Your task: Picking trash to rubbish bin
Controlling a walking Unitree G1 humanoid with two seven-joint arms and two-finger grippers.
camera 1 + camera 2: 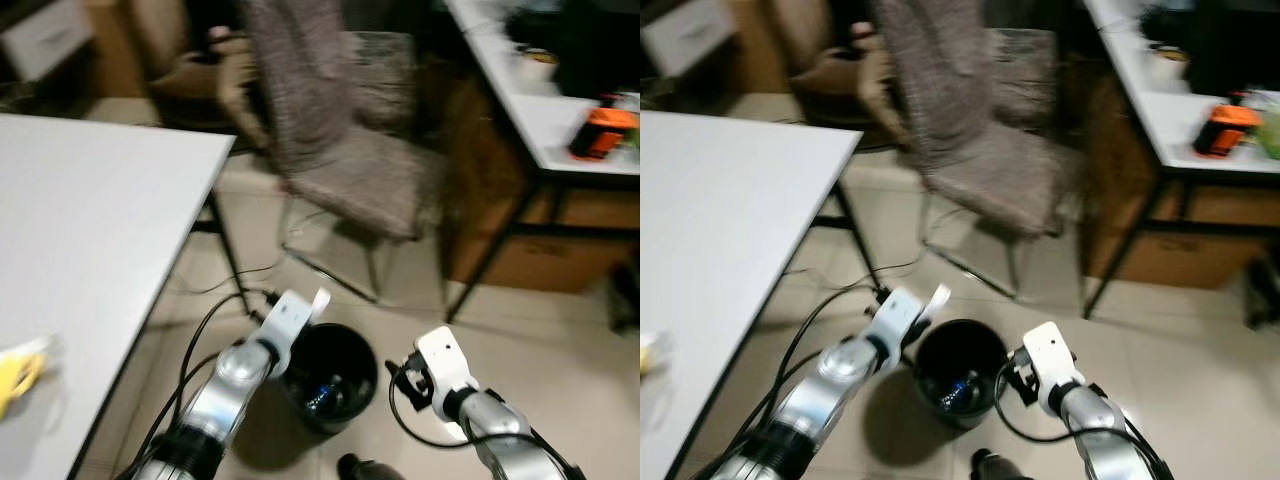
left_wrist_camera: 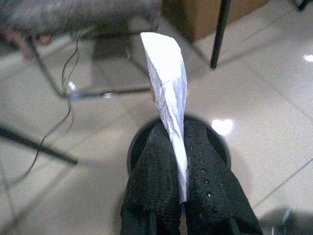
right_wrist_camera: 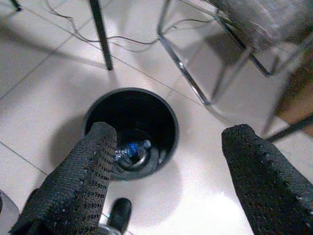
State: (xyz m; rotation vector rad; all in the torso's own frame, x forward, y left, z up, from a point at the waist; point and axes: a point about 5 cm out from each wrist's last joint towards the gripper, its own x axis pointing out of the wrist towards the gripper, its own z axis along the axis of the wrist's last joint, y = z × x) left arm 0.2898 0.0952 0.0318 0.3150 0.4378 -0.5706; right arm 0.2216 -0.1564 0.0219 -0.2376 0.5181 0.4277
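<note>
Two grippers flank the black rubbish bin (image 1: 330, 375), which stands on the pale tiled floor (image 1: 560, 340) directly before you. Reading from your left: the white table (image 1: 90, 230) fills the left of the head views, and a blurred yellow object (image 1: 18, 375) lies near its front edge. Beside the table's dark leg, black cables (image 1: 215, 310) trail across the tiles.

Next comes your left gripper (image 2: 178, 152), reaching in at the bin's left rim. Its two black fingers (image 2: 151, 181) are pressed together on a strip of white paper trash (image 2: 168, 93); the strip stands up beyond the fingertips, and in the left wrist view the bin's opening lies right behind the fingers. In the head views the same white strip (image 1: 320, 300) pokes up just above the bin's left rim.

At centre, the bin holds a clear plastic bottle (image 3: 131, 149) with a blue label, lying at the bottom. Behind the bin stands a grey upholstered chair (image 1: 350, 150) on a chrome frame.

To the right of the bin hangs your right gripper (image 3: 171, 181), its fingers spread wide apart and holding nothing; the right wrist view looks down between them into the bin. A dark rounded object (image 3: 119, 213), too unclear to identify, sits on the floor just near the bin.

Farthest right, a second white table (image 1: 540, 110) carries an orange object (image 1: 603, 132), with a brown cardboard box (image 1: 560, 245) beneath it.
</note>
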